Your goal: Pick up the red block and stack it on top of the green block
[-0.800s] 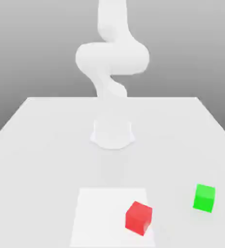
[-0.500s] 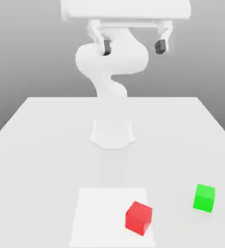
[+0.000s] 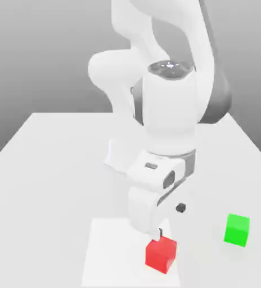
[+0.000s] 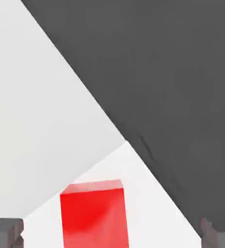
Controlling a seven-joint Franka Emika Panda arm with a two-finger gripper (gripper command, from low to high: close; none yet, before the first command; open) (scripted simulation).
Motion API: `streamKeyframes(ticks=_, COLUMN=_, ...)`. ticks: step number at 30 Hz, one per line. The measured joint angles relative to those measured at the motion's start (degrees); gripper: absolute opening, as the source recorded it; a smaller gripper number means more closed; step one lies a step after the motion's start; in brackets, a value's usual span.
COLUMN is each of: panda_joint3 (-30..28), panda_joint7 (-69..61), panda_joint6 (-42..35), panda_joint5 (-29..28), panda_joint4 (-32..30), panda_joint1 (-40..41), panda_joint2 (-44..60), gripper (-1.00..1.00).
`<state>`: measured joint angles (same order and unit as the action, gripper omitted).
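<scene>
None of the stacking is done. The red block (image 3: 161, 255) sits on the desk (image 3: 48, 169) near the front, well apart from the green block (image 3: 237, 229) to the exterior view's right. The gripper (image 4: 112, 233) hangs spread wide just above the red block, grasp pending.

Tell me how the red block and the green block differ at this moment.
The red block lies on a lighter square patch of the table; the green block lies off that patch, toward the exterior view's right. The gripper hangs just above the red block with its jaws open wide; nothing is near the green block. Both are plain cubes of similar size resting on the table.
</scene>
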<state>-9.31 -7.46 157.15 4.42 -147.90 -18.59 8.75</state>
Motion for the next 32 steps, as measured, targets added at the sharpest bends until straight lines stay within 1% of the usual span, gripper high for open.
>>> streamKeyframes(ticks=4, panda_joint3=2.3, panda_joint7=-2.7, panda_joint6=6.6, panda_joint5=2.7, panda_joint4=1.0, panda_joint1=1.6, panda_joint2=8.2, gripper=0.00)
streamKeyframes(ticks=5, panda_joint3=3.0, panda_joint7=-3.2, panda_joint6=8.0, panda_joint5=3.3, panda_joint4=1.2, panda_joint1=2.2, panda_joint2=9.8, gripper=-1.00)
streamKeyframes(ticks=12, panda_joint3=3.1, panda_joint7=-3.2, panda_joint6=8.0, panda_joint5=3.2, panda_joint4=1.2, panda_joint1=2.3, panda_joint2=10.0, gripper=-1.00)
streamKeyframes(ticks=17, panda_joint3=0.8, panda_joint7=-0.3, panda_joint6=0.5, panda_joint5=-0.6, panda_joint4=-0.2, panda_joint1=0.8, panda_joint2=1.0, gripper=-1.00)
streamKeyframes(ticks=18, panda_joint3=1.6, panda_joint7=-0.8, panda_joint6=-0.8, panda_joint5=-1.2, panda_joint4=-0.5, panda_joint1=-0.1, panda_joint2=-0.5, gripper=-1.00)
streamKeyframes(ticks=20, panda_joint3=5.0, panda_joint7=-3.4, panda_joint6=-2.6, panda_joint5=-2.2, panda_joint4=-0.8, panda_joint1=-3.2, panda_joint2=-2.6, gripper=-1.00)
streamKeyframes(ticks=24, panda_joint3=11.4, panda_joint7=-9.4, panda_joint6=-5.3, panda_joint5=-4.1, panda_joint4=-1.3, panda_joint1=-14.2, panda_joint2=-6.0, gripper=-1.00)
streamKeyframes(ticks=26, panda_joint3=12.0, panda_joint7=-10.6, panda_joint6=-3.2, panda_joint5=-4.7, panda_joint4=-1.2, panda_joint1=-15.1, panda_joint2=-3.8, gripper=-1.00)
streamKeyframes(ticks=29, panda_joint3=11.8, panda_joint7=-10.5, panda_joint6=2.1, panda_joint5=-5.6, panda_joint4=-1.0, panda_joint1=-15.2, panda_joint2=1.8, gripper=-1.00)
streamKeyframes(ticks=30, panda_joint3=11.7, panda_joint7=-10.4, panda_joint6=3.3, panda_joint5=-5.8, panda_joint4=-0.9, panda_joint1=-15.3, panda_joint2=3.0, gripper=1.00)
streamKeyframes(ticks=32, panda_joint3=11.7, panda_joint7=-10.4, panda_joint6=3.2, panda_joint5=-5.8, panda_joint4=-0.9, panda_joint1=-15.3, panda_joint2=3.0, gripper=1.00)
